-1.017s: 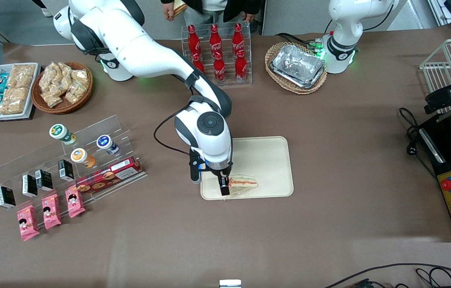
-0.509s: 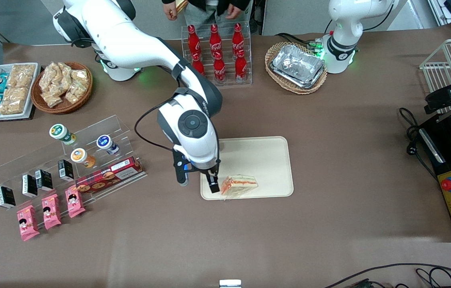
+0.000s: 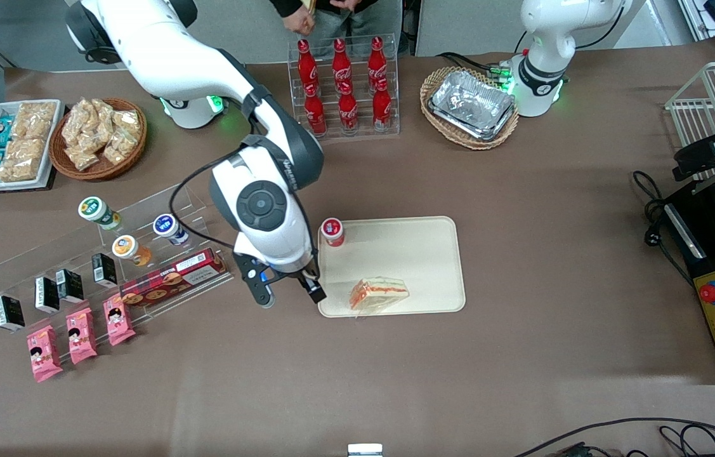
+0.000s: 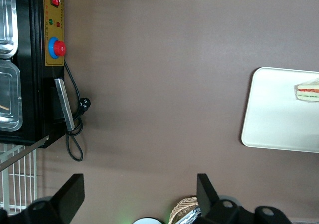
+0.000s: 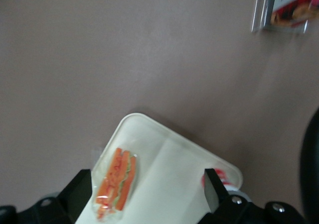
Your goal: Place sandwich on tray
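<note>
The gripper (image 3: pixel 309 289) hangs over the brown table (image 3: pixel 522 355), just off the tray's (image 3: pixel 420 254) edge at the working arm's end, its fingers spread and holding nothing. The sandwich (image 3: pixel 379 294) lies flat on the tray near the edge closest to the front camera, well apart from the gripper, its orange-red filling facing that camera. A small red-capped cup (image 3: pixel 332 231) stands at the tray's corner, farther from the camera than the sandwich.
</note>
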